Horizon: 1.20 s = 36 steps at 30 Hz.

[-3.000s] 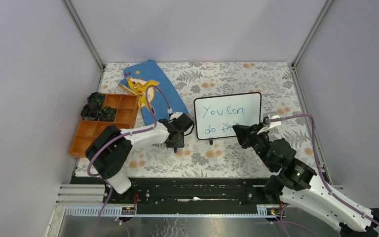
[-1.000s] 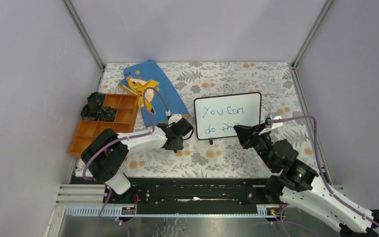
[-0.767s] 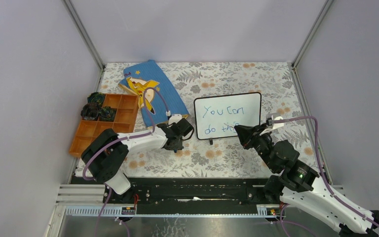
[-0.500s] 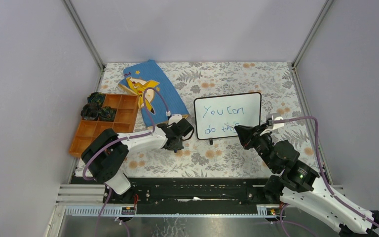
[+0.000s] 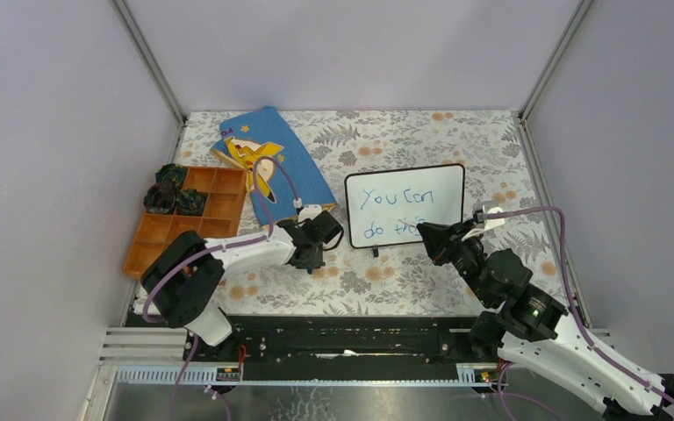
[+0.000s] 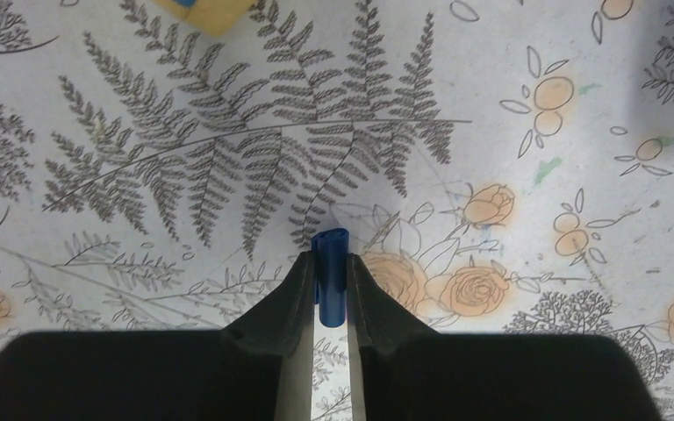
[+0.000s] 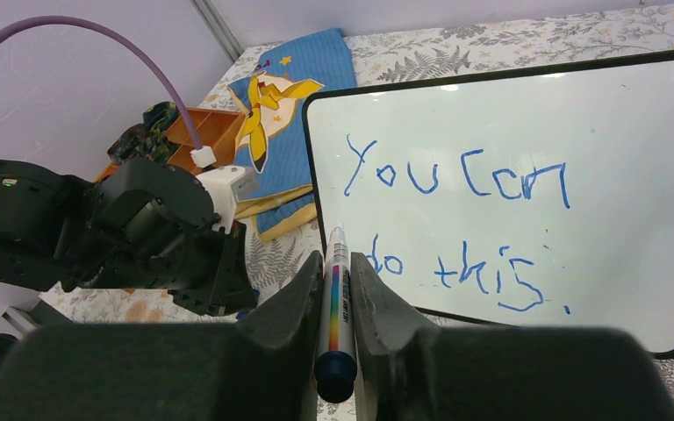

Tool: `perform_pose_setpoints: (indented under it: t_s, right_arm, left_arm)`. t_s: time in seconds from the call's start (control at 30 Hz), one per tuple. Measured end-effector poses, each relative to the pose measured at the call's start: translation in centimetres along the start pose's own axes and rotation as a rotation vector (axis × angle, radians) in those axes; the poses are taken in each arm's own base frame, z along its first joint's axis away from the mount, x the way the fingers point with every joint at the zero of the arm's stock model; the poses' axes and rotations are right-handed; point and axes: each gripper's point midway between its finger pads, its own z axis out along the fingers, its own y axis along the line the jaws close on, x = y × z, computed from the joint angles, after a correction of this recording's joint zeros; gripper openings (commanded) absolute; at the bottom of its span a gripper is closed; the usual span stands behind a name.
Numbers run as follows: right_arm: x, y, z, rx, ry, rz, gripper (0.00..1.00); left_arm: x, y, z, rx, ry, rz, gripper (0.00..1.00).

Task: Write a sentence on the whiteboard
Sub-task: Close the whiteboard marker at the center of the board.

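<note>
The whiteboard (image 5: 443, 189) stands on the floral tablecloth (image 5: 404, 140), and we take it as our landmark for everything else. Across its white face the sentence (image 7: 459, 224) reads "You can" on the upper line and "do this" with a full stop on the lower, in blue marker. The right gripper (image 7: 336, 256) sits at the board's near right corner, covering the end of the lower line in the overhead view. Its two fingers are clamped on a marker (image 7: 334, 333) with a rainbow band and a dark blue end. The marker's pale tip points toward the board, but we cannot tell whether it touches the surface. The left gripper (image 6: 331, 261) hangs low over the cloth just off the board's near left corner. Its fingers are pressed together on a small blue cap (image 6: 331, 294), whose rounded end pokes out beyond the fingertips above a fern print. To the left of the board and a little farther back lies a blue towel with a yellow figure on it, one corner reaching toward the left arm's wrist. Farther left of the board, beyond the towel, sits an orange compartment tray (image 5: 202, 224). A few dark objects (image 5: 174, 195) fill its far left cells, though we cannot make out what they are.
</note>
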Motion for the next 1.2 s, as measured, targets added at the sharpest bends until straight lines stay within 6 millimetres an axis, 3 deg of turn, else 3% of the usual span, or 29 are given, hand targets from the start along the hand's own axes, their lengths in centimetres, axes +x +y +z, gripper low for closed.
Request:
perform_pose_setpoints:
  t_s: [0.13, 0.23, 0.47, 0.77, 0.87, 1.2]
  right_arm:
    - [0.1, 0.0, 0.0, 0.001, 0.003, -0.001, 0.00]
    - [0.0, 0.0, 0.1, 0.001, 0.005, -0.003, 0.00]
    - [-2.1, 1.0, 0.5, -0.007, -0.011, -0.033, 0.00]
    - [-7.0, 5.0, 3.4, -0.089, -0.088, -0.115, 0.00]
    - [-8.8, 6.6, 4.7, -0.123, -0.134, -0.141, 0.00]
    - [-15.9, 11.5, 8.4, -0.195, -0.352, -0.142, 0.00]
  left_arm:
    - [0.1, 0.5, -1.1, -0.003, 0.004, 0.002, 0.00]
    - [-1.1, 0.3, -2.8, 0.019, -0.028, -0.011, 0.00]
    - [-7.6, -1.4, -10.5, 0.189, -0.245, -0.099, 0.00]
    - [-14.9, -0.5, -22.5, 0.466, -0.662, -0.247, 0.00]
    - [-16.7, -0.2, -25.6, 0.535, -0.775, -0.293, 0.00]
    - [-20.0, -0.4, -31.1, 0.663, -0.961, -0.348, 0.00]
